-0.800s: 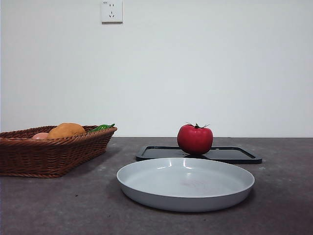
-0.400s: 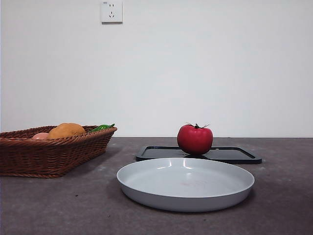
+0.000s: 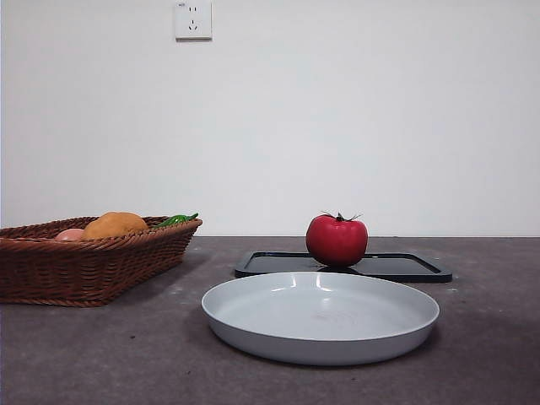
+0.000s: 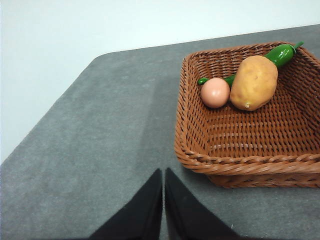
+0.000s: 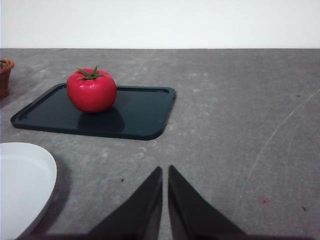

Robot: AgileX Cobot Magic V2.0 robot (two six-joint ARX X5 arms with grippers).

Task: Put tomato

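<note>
Sitting upright on a dark tray (image 3: 388, 267), the tomato (image 3: 337, 240) has its green stem pointing up and nothing touching it. In the front view the tray lies flat on the grey bench (image 3: 489, 337), beyond a pale grey plate (image 3: 253, 325) that stands nearer the camera; the tomato rests on the tray's left half, toward its middle. The right wrist view shows the same tomato (image 5: 91, 90) near the middle of the tray (image 5: 140, 112), with the plate's rim (image 5: 40, 170) apart from the tray's near edge.

At the left of the bench stands a brown wicker basket (image 3: 93, 270). It holds an orange-brown fruit (image 4: 253, 82), a pale pink fruit (image 4: 215, 93) touching it, and a green pepper (image 4: 280, 54) lying behind both against the basket's far wall.

Neither arm appears in the front view. The left claw (image 4: 163, 197) hangs over bare bench beside the basket, its two black jaws pressed together and holding nothing. The right claw (image 5: 165, 195) hangs over bare bench, well apart from the tomato, its jaws likewise closed together and empty.
</note>
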